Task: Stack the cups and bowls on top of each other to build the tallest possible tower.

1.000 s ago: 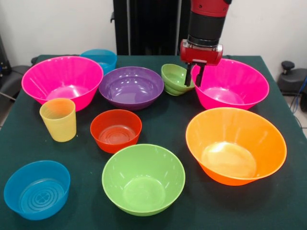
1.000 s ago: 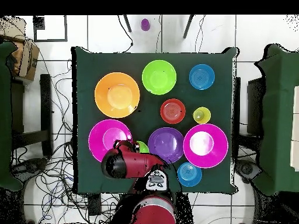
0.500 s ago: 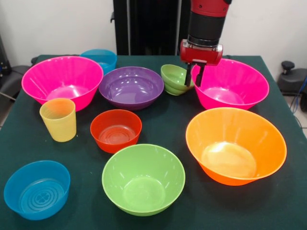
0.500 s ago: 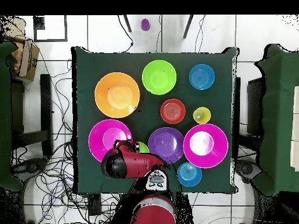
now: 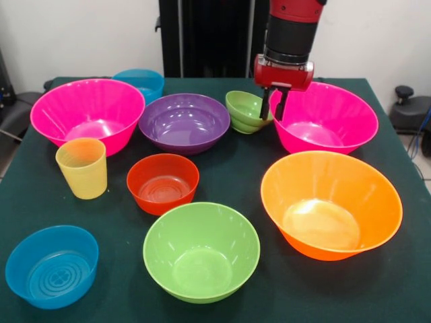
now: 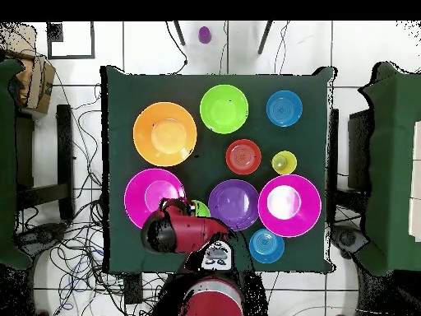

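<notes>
While the red and black robot arm point(image 5: 291, 30) hung over the far edge of the dark green counter point(image 5: 229, 182), its fingers point(image 5: 272, 105) pointed down with a small gap between them, and they held nothing. They sat on either side of the rim of the big shiny pink plastic bowl point(image 5: 323, 116), with the outer one by the small lime green plastic bowl.

No tower had been built yet. Every bowl sat on its own on the counter. A second big pink bowl point(image 5: 87, 112) was by the counter's other far corner, with a small blue see-through bowl point(image 5: 141, 81) behind it. A purple bowl point(image 5: 184, 122) sat in the middle, near the far edge. The ribbed yellow plastic cup point(image 5: 82, 167) stood upright just in front of that second pink bowl. A red-orange bowl point(image 5: 162, 182) sat near the counter's middle. A bigger lime green bowl point(image 5: 201, 250), a big orange bowl point(image 5: 330, 212) and another small blue bowl point(image 5: 52, 264) sat along the near edge.

I think the fingers could go down and bump the pink bowl's rim, because it was so close. That could push or tip the bowl. The small green bowl looked tilted, so it might slip or roll away if only its thin edge got pinched. The bowls were smooth and shiny, so one could slide out and drop on another.
</notes>
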You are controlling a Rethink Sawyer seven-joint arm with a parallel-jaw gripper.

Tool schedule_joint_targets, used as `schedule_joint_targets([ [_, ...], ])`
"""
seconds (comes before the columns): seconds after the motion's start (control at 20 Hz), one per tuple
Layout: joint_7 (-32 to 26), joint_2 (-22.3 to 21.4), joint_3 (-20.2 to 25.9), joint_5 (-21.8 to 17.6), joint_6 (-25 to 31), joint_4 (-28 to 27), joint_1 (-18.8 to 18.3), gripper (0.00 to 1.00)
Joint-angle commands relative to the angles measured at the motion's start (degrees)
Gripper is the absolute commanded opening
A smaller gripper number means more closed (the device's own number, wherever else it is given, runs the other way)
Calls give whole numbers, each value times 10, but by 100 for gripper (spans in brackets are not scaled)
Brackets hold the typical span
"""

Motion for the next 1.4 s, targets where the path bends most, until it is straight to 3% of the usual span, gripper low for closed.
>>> schedule_joint_targets([
  [0.05, 92, 30, 33, 12, 8, -8, 9, 0],
  [0.25, 84, 31, 29, 10, 20, -15, 12, 0],
  [0.3, 81, 32, 28, 10, 26, -18, 13, 100],
  [1.4, 88, 41, 34, 5, 0, -11, 4, 100],
])
